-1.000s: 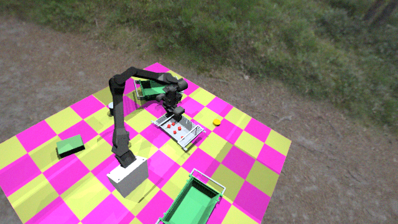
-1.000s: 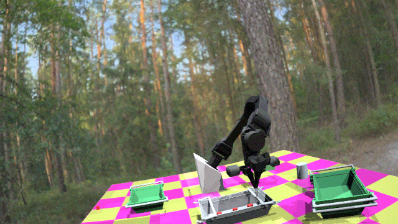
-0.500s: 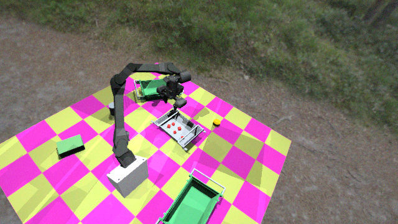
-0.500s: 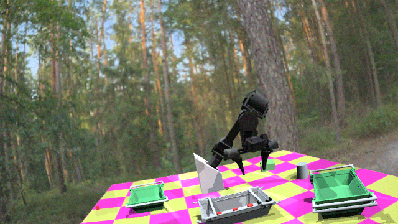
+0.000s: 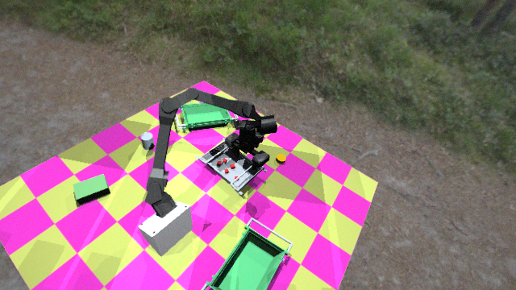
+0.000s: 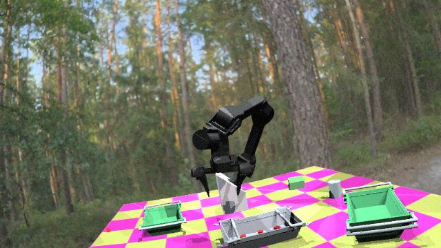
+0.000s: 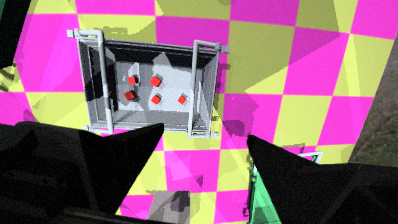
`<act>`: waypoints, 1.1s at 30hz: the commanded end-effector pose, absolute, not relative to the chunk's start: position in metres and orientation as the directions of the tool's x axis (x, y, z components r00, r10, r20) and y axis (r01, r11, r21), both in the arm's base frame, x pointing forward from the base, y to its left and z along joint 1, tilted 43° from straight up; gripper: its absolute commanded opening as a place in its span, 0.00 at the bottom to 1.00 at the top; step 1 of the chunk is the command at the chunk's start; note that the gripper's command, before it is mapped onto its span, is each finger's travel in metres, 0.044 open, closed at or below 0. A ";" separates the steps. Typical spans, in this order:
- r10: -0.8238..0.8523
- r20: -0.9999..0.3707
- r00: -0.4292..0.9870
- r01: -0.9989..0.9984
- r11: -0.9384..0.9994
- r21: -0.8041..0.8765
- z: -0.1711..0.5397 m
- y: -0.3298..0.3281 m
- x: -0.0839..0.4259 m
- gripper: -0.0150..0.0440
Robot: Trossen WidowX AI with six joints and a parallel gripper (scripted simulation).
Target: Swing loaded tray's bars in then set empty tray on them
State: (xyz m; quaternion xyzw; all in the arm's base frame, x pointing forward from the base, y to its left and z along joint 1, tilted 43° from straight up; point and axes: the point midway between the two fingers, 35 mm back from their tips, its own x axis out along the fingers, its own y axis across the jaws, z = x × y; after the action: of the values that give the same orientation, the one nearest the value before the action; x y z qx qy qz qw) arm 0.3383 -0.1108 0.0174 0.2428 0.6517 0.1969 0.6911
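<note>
Gray tray [image 5: 242, 186] [image 6: 265, 238] [image 7: 147, 124] with red blocks [image 5: 232, 166] [image 6: 260, 231] [image 7: 155, 81] inside sits on the table [image 5: 258, 209] [image 6: 193, 238] [image 7: 255, 65] between two green trays [image 5: 251, 262] [image 6: 162, 218] [image 7: 262, 202], [image 5: 205, 115] [image 6: 377, 207]; both its bars lie across the top. I have my jaws [image 5: 246, 151] [image 6: 223, 195] spread wide and holding nothing, above the table.

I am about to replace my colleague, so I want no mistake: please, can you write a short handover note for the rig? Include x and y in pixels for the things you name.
Claw [image 5: 247, 155] [image 6: 223, 195] [image 7: 205, 133]: open, holding nothing, raised above the table.
Loaded tray: the grey tray [image 5: 239, 161] [image 6: 262, 239] [image 7: 172, 115], with red blocks [image 5: 232, 166] [image 6: 260, 231] [image 7: 155, 81] inside.
Empty trays: two green trays [image 5: 254, 258] [image 6: 163, 215] [image 7: 262, 202], on different sides of it; which one is meant, I cannot tell.
Done: both bars [image 5: 243, 177] [image 6: 284, 218] [image 7: 193, 90] lie across the grey tray.
Left: pick up the empty tray, set it level on the bars, release.
</note>
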 end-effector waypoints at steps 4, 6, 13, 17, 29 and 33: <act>0.584 -0.810 0.052 0.084 0.806 0.587 -0.038 -0.164 0.283 1.00; 0.579 -0.814 0.043 0.075 0.811 0.580 -0.057 -0.181 0.259 1.00; 0.588 -0.809 0.013 0.031 0.808 0.588 -0.113 -0.211 0.172 1.00; 0.615 -0.789 0.007 -0.039 0.788 0.614 -0.140 -0.214 0.118 1.00; 0.656 -0.754 0.014 -0.131 0.749 0.649 -0.164 -0.202 0.062 1.00; 0.656 -0.754 0.015 -0.131 0.749 0.649 -0.172 -0.197 0.062 1.00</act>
State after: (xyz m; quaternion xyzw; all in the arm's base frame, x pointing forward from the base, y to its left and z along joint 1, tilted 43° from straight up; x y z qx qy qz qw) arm 0.0657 -0.2045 -0.1642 0.2042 0.6408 0.2811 0.6846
